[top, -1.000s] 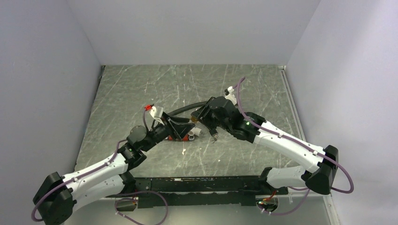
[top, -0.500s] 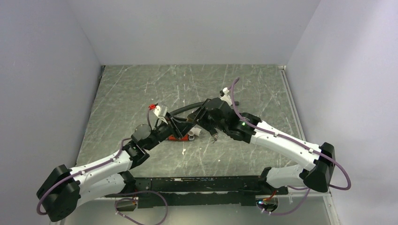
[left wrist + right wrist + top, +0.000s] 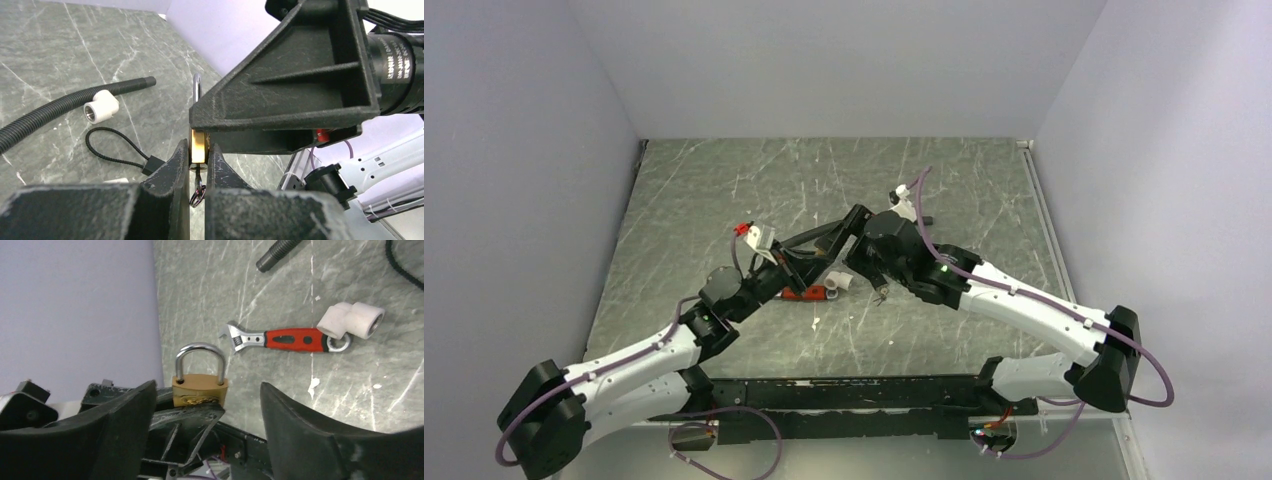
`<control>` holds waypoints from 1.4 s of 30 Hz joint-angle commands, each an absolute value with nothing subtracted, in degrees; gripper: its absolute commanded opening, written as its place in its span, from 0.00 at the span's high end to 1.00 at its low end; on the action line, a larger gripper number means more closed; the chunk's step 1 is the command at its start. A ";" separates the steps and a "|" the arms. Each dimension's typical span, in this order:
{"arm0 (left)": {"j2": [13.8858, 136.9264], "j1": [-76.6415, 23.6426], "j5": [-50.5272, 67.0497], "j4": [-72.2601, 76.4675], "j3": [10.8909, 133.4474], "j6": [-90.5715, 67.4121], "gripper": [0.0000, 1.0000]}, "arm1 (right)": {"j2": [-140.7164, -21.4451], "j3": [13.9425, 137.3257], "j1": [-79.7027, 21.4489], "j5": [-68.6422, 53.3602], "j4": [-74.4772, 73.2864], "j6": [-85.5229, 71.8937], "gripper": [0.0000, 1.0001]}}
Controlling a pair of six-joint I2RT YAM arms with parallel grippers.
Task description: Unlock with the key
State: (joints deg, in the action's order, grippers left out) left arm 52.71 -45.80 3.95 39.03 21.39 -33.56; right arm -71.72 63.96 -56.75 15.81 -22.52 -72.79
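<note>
My left gripper [image 3: 199,156] is shut on the brass padlock [image 3: 198,142] and holds it upright above the table, with the silver shackle on top. The thin grey key [image 3: 199,176] hangs from the padlock's underside between my fingers, with a small ring at its lower end. My right gripper [image 3: 206,390] is open, with one finger on each side of the padlock [image 3: 200,387] and apart from it. In the right wrist view the key is hidden. In the top view both grippers meet mid-table, the left [image 3: 822,264] and the right [image 3: 854,228].
A red-handled wrench [image 3: 290,339] and a white elbow fitting [image 3: 352,322] lie on the table below the grippers. A black corrugated hose [image 3: 60,107] and a black cord loop [image 3: 112,147] lie behind. The marble table [image 3: 724,190] has walls on three sides.
My right gripper has moved back and left, opening around the padlock held by my left gripper. The left arm has shifted slightly and now holds the padlock.
</note>
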 commanded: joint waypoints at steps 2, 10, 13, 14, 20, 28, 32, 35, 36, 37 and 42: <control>47.40 -45.69 2.39 36.34 21.79 -31.07 1.00 | -69.39 66.22 -56.59 20.23 -26.13 -68.47 0.04; 44.71 -45.70 6.18 28.45 21.70 -24.29 1.00 | -69.35 69.81 -53.38 24.53 -34.95 -69.31 0.11; 45.12 -45.70 6.50 28.32 21.61 -23.41 1.00 | -69.21 69.93 -53.27 24.39 -32.87 -68.24 0.14; 45.23 -45.70 6.77 28.69 21.61 -23.43 1.00 | -69.45 70.11 -53.26 24.12 -32.60 -67.98 0.18; 46.49 -45.66 6.36 27.91 23.15 -23.32 1.00 | -70.83 69.21 -53.26 19.36 -28.92 -64.28 0.63; 47.68 -45.83 7.17 27.31 23.97 -19.98 1.00 | -74.39 72.44 -53.26 16.62 -31.80 -63.59 0.45; 49.23 -47.72 4.01 24.61 25.89 -13.38 1.00 | -78.65 75.19 -53.26 16.06 -35.05 -64.70 0.44; 51.21 -51.79 -2.81 22.13 27.65 -6.08 1.00 | -81.36 77.02 -53.26 14.93 -36.48 -65.03 0.44; 51.86 -53.01 -4.49 21.74 28.21 -4.11 1.00 | -82.21 77.56 -53.26 14.74 -37.02 -65.17 0.44; 52.43 -54.03 -5.92 21.49 28.73 -2.61 1.00 | -83.05 78.02 -53.26 14.69 -37.54 -65.41 0.44; 53.67 -57.26 -11.33 22.53 29.87 -0.70 1.00 | -85.27 78.97 -53.26 14.76 -39.78 -66.62 0.48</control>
